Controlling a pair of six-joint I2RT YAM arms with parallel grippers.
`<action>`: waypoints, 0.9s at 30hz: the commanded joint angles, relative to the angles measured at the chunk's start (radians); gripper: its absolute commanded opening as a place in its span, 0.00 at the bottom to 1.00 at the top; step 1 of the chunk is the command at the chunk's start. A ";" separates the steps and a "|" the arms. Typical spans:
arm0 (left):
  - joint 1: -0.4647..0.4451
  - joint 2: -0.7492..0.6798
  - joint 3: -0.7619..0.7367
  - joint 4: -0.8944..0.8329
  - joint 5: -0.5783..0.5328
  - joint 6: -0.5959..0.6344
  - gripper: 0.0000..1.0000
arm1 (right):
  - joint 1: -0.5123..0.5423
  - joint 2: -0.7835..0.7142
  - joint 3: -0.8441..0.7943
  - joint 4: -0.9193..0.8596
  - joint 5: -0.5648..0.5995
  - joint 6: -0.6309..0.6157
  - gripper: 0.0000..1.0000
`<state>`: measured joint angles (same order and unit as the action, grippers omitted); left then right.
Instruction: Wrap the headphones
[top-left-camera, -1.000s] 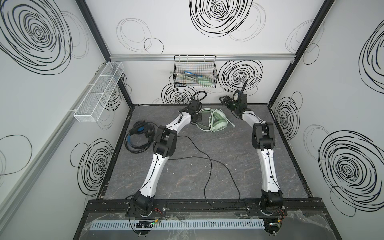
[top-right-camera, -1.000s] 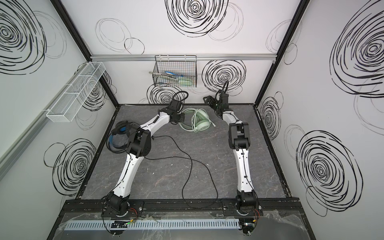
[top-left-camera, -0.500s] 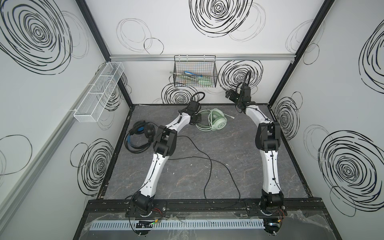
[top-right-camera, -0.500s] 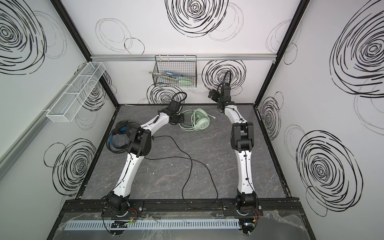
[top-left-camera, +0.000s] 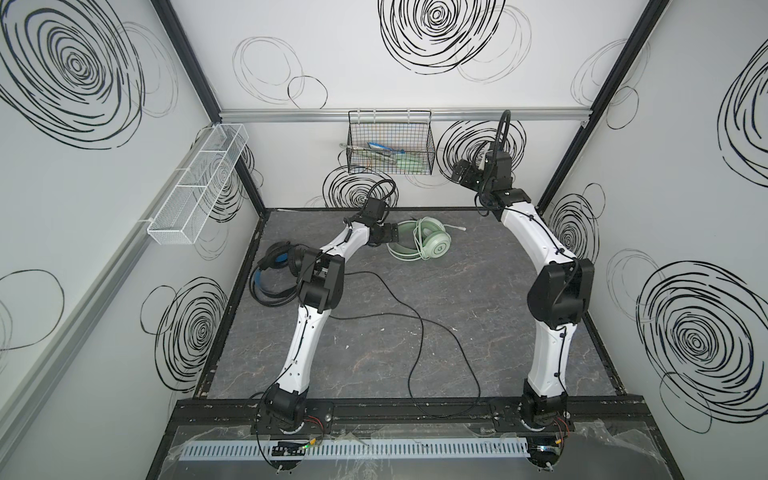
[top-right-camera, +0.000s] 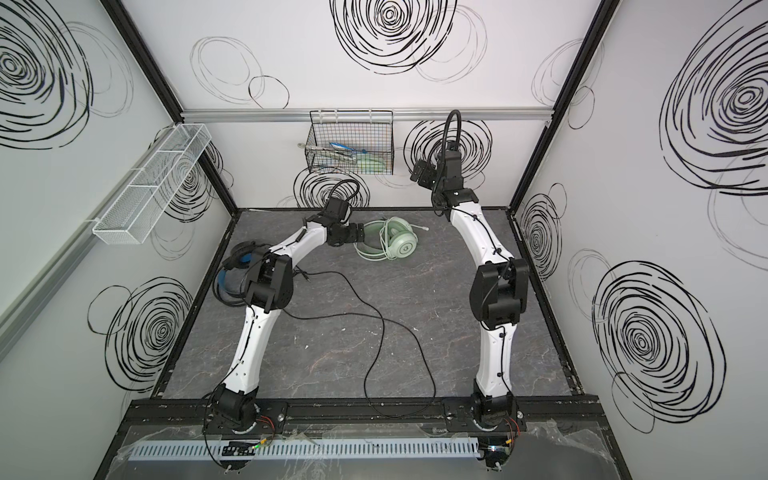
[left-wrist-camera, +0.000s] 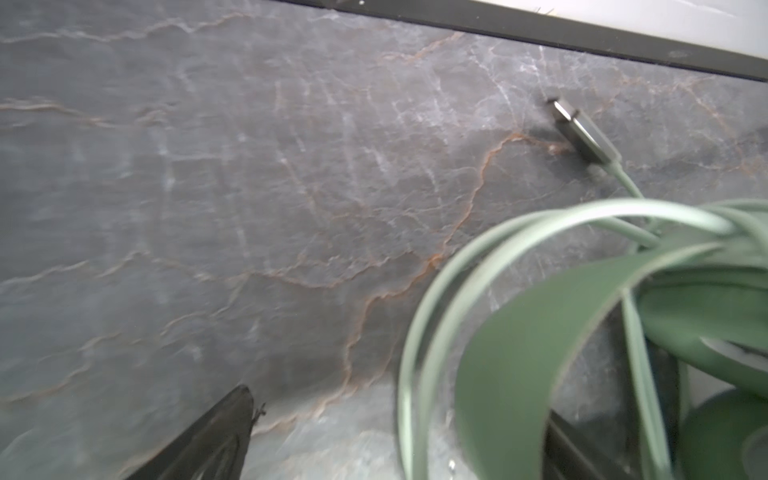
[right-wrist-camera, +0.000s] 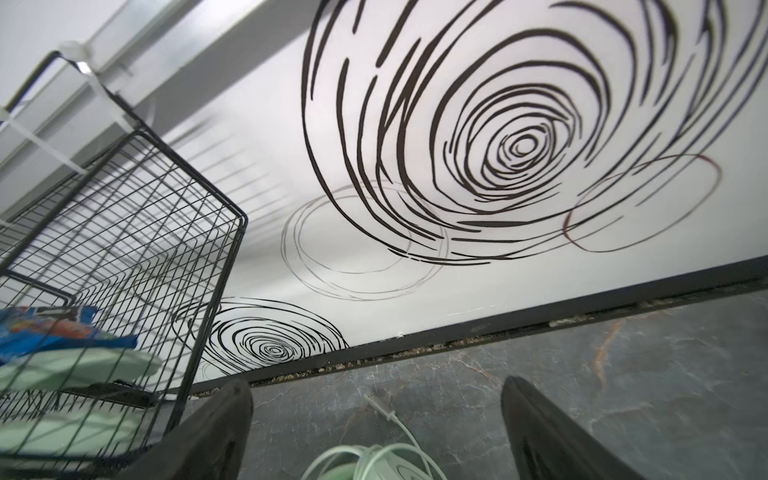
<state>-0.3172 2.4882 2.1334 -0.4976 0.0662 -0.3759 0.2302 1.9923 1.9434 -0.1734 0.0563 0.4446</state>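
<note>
The mint-green headphones (top-left-camera: 420, 242) (top-right-camera: 387, 245) lie at the back of the mat, pale cord looped round them, plug (left-wrist-camera: 577, 129) on the mat. My left gripper (top-left-camera: 397, 237) (top-right-camera: 365, 232) is low at their left edge. It is open (left-wrist-camera: 399, 407); the green headband (left-wrist-camera: 519, 353) and cord loops sit between the spread fingers, unpinched. My right gripper (top-left-camera: 459, 176) (top-right-camera: 419, 172) hangs high by the back wall, open and empty (right-wrist-camera: 376, 399). The black headphones with blue padding (top-left-camera: 274, 274) (top-right-camera: 232, 274) rest by the left wall, partly behind the left arm.
A long black cord (top-left-camera: 415, 332) sprawls from the black headset across the mat to the front rail. A black wire basket (top-left-camera: 390, 145) (right-wrist-camera: 124, 249) with items hangs on the back wall beside my right gripper. A white mesh shelf (top-left-camera: 199, 183) lines the left wall.
My left gripper has opened from shut beside the green headset. My right arm has lifted from the headset up toward the back wall, jaws still open.
</note>
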 joint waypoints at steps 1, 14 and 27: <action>0.005 -0.174 -0.025 -0.005 0.013 0.051 0.96 | 0.009 -0.140 -0.146 -0.035 0.014 -0.031 0.97; 0.005 -0.743 -0.514 -0.028 0.120 0.096 0.96 | 0.332 -0.638 -0.596 -0.154 0.137 -0.170 0.97; 0.069 -1.208 -0.960 -0.233 0.075 0.054 0.96 | 0.547 -0.816 -0.765 -0.147 0.075 -0.196 0.97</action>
<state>-0.2626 1.3422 1.1992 -0.6735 0.1547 -0.3000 0.7418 1.2377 1.1942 -0.3077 0.1379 0.2607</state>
